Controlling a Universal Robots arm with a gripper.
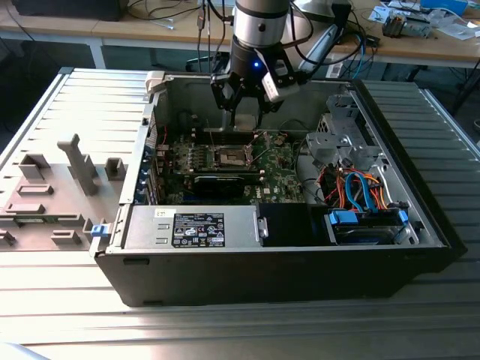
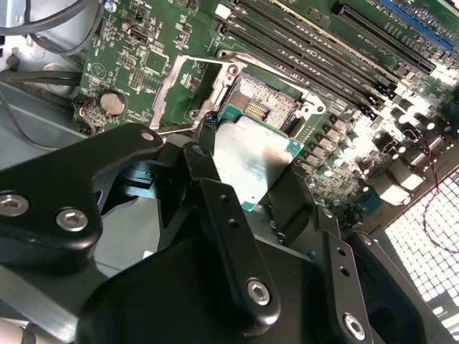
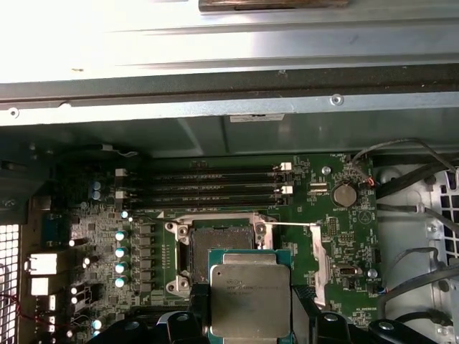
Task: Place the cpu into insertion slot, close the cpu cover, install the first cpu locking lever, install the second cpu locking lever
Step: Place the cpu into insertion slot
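Your end effector (image 1: 244,105) is hanging inside the open computer case (image 1: 262,277), over the far part of the green motherboard (image 1: 281,169). In the first wrist view its fingers (image 3: 201,308) are clamping the cpu (image 3: 249,299) by two opposite edges, silver face showing. The chip is hovering close to the insertion slot (image 3: 219,249), not seated in it. The cpu cover (image 3: 320,269) is standing open beside the slot.

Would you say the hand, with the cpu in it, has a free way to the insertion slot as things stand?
Probably yes. The hand grips the cpu close by the insertion slot. The cpu cover stands swung open to one side, and nothing seems to lie over the slot's dark centre.
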